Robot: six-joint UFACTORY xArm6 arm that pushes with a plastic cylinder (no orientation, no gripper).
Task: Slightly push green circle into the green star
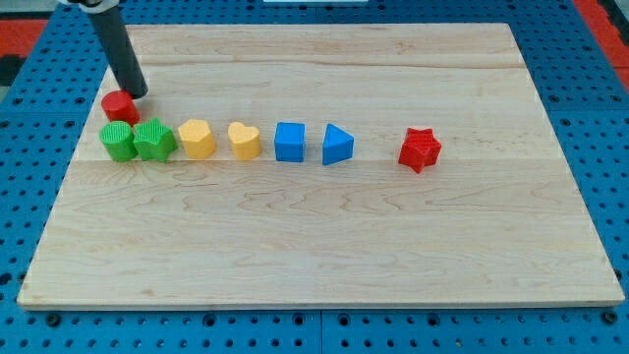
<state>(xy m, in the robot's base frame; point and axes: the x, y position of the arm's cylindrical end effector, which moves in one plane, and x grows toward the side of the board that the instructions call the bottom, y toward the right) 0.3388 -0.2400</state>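
The green circle [117, 142] sits at the view's left end of a row of blocks. Its right side touches the green star [154, 140]. A red circle [119, 105] lies just above the green circle, close to it. My tip [137, 94] rests on the board at the upper right of the red circle, touching or nearly touching it. The tip is above the green star and apart from both green blocks.
The row goes on to the view's right: a yellow hexagon [198, 139], a yellow heart [244, 140], a blue cube [290, 142], a blue triangle [337, 145]. A red star [420, 149] lies further right. The wooden board [324, 256] sits on a blue pegboard.
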